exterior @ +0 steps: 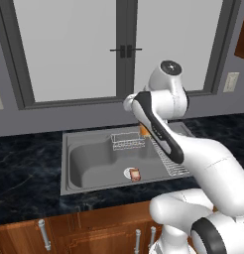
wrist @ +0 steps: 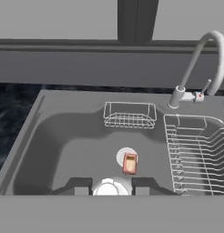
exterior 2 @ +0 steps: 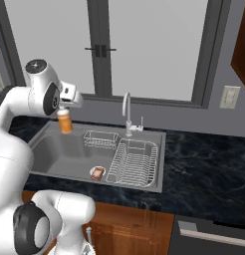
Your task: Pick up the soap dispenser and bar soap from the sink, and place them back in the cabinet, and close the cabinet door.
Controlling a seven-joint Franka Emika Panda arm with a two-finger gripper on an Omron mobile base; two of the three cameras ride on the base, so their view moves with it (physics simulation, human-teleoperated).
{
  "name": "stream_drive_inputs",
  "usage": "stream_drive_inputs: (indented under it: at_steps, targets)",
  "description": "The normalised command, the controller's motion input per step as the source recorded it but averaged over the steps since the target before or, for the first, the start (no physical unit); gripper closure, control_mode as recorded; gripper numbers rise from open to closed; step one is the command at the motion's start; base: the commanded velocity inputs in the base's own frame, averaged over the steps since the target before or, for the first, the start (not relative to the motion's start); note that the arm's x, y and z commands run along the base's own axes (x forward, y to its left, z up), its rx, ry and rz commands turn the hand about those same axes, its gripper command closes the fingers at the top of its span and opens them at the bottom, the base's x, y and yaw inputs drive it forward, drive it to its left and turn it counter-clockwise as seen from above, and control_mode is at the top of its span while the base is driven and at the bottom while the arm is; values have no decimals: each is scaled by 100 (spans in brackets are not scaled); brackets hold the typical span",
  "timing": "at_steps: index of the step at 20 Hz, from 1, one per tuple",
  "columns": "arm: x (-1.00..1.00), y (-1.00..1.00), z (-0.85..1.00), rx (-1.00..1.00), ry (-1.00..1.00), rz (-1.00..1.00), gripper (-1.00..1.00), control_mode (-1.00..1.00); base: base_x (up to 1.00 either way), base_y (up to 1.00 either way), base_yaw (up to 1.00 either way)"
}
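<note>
Gripper (wrist: 107, 187) pinching soap dispenser (exterior 2: 64, 121) above sink (wrist: 54, 136); bar soap (wrist: 129, 163) below, wire basket (wrist: 129, 114) behind, dish rack (wrist: 198, 154) beside.

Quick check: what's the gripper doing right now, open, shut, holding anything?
Gripper: shut on the soap dispenser, lifted above the sink.

Both base views look forward and down at the sink (exterior: 74, 163), one from behind the arm's left, one from its right (so the faucet (exterior 2: 126, 112) sits toward 12 o'clock). The hand view looks down into that same basin from closer, dish rack (wrist: 196, 154) at 3 o'clock.
</note>
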Motion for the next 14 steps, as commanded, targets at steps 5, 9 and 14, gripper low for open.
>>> stream_drive_inputs:
  at_steps: [5,9,14]
  targets:
    - [-35,-18,41,0,0,0,100,-100,0,0,0]
    - [-39,-25,37,0,0,0,100,-100,0,0,0]
    - [-49,-30,31,0,-1,0,100,-100,0,0,0]
